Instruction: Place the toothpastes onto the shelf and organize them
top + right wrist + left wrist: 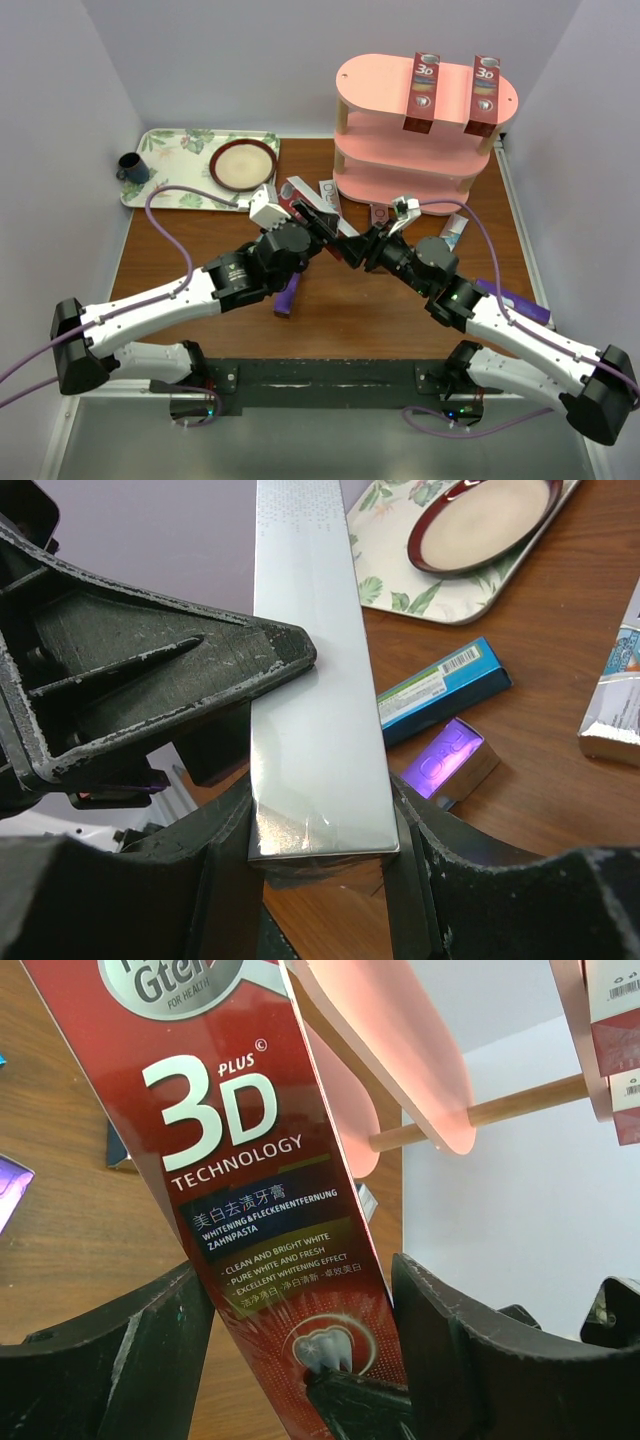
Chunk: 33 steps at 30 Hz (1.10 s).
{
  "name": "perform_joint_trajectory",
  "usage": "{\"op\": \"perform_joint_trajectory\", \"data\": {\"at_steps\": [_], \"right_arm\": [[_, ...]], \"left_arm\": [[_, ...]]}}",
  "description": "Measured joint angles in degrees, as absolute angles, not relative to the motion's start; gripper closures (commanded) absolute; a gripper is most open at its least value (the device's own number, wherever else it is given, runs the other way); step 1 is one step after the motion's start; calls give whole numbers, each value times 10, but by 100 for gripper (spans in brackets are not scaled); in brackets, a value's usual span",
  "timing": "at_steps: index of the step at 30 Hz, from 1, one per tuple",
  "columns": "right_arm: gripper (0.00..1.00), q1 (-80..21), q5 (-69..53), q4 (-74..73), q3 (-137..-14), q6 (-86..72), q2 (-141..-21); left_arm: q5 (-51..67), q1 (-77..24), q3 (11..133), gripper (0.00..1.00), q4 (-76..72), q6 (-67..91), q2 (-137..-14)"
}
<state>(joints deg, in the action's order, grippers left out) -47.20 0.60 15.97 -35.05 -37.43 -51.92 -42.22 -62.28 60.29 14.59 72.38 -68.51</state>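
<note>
One toothpaste carton, red with "3D" print [230, 1130] on one face and silver [310, 630] on the other, hangs tilted above the table middle [303, 200]. My left gripper [297, 1280] has a finger pressed against each long edge. My right gripper [320, 810] is shut on the carton's lower end, and its fingertip [355, 1400] shows in the left wrist view. The two grippers [318, 228] [358, 245] meet in front of the pink shelf [385, 80]. Two red toothpastes [423, 92] [484, 95] lie flat on the top tier.
Loose cartons lie on the wooden table: teal-blue [445, 688], purple [455, 760], silver-white [612, 705], and a purple one [287, 295] under the left arm. A floral tray [170, 150] at the back left holds a dish [243, 163] and a dark mug [132, 168].
</note>
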Motion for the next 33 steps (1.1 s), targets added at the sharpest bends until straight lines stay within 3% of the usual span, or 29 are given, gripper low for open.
{"op": "perform_joint_trajectory", "data": {"at_steps": [1, 6, 15, 22, 33], "right_arm": [[45, -472, 6, 160, -352, -374, -519], [18, -474, 3, 154, -358, -359, -519], [9, -476, -17, 129, -370, -337, -519], [8, -476, -27, 62, -397, -307, -498], [8, -476, -27, -43, -423, -261, -460]], "left_arm": [[-423, -623, 608, 91, 150, 721, -686], [-424, -625, 624, 100, 163, 688, -686], [-379, -583, 632, 100, 182, 611, -685], [-296, -518, 663, 100, 210, 507, -689], [-224, -488, 933, 100, 319, 268, -785]]}}
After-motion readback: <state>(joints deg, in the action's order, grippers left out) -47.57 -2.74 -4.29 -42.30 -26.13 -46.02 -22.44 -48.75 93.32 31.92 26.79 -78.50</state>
